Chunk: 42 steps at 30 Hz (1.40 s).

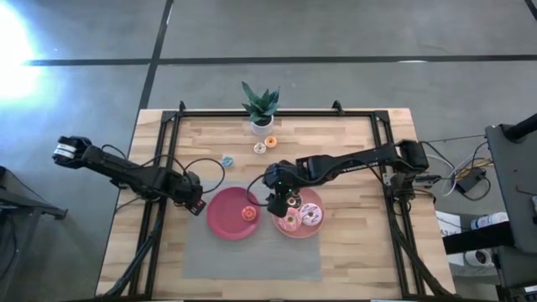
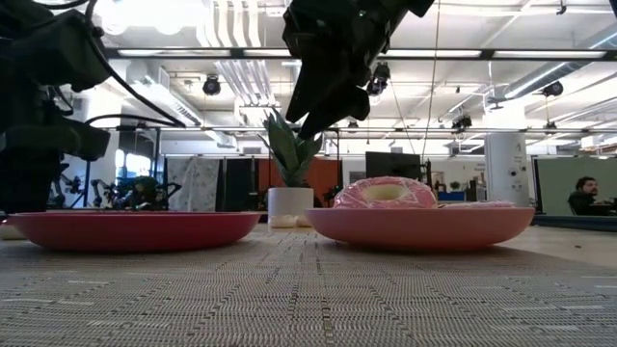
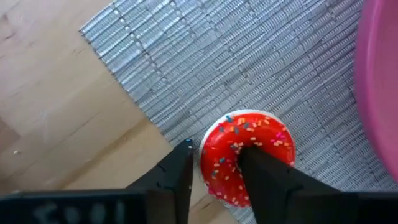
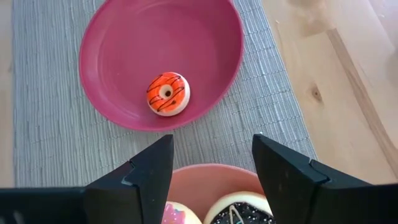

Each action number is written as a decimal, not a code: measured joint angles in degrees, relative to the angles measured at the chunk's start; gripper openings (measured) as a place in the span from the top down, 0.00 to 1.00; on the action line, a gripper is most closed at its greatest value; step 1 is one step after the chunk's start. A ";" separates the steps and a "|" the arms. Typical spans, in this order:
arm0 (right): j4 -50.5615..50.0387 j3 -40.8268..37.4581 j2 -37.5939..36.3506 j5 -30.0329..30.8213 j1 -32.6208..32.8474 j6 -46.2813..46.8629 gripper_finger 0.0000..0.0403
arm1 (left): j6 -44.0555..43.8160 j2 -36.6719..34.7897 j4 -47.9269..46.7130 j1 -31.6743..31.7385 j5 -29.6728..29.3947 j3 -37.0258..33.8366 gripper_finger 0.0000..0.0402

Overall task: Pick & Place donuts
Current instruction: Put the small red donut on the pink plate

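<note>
My left gripper (image 3: 217, 149) is closing on a tiny red sprinkled donut (image 3: 249, 134) over the left edge of the grey mat (image 1: 252, 252), left of the left pink-red plate (image 1: 220, 220). A tiny orange striped donut (image 4: 166, 93) lies in that plate. My right gripper (image 4: 211, 168) hangs open above the left rim of the right plate (image 1: 312, 231), touching nothing. That plate holds the pink donut (image 2: 386, 193), the chocolate donut (image 4: 239, 213) and a pale one (image 1: 312, 215). On the bare wood farther back lie a blue donut (image 1: 226, 160) and a cream donut (image 1: 259, 148). My left gripper is about to grip the red donut by one side of its ring (image 3: 217, 171). One finger (image 3: 261, 174) stands in the hole and the other (image 3: 177, 174) against the outer rim, coming from above and pointing down. The donut still rests on the mat.
A potted plant (image 1: 261, 105) stands at the table's far edge with a small orange thing (image 1: 270, 143) beside it. A black frame (image 1: 168, 126) runs along the table's sides. Bare mat lies near of both plates. A person (image 2: 581, 196) sits far off in the room.
</note>
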 joint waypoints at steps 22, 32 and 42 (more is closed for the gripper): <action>-0.29 -0.01 -0.43 -0.02 -0.66 -2.66 0.48 | 16.96 15.66 23.74 2.43 -10.48 15.37 1.00; -4.26 -0.02 -2.45 1.49 -0.72 -1.33 0.48 | 26.02 31.34 21.88 2.62 -7.16 25.45 1.00; -5.29 -0.13 -2.47 2.84 -3.64 -0.56 0.48 | 24.50 33.29 16.67 2.71 -6.25 27.68 0.73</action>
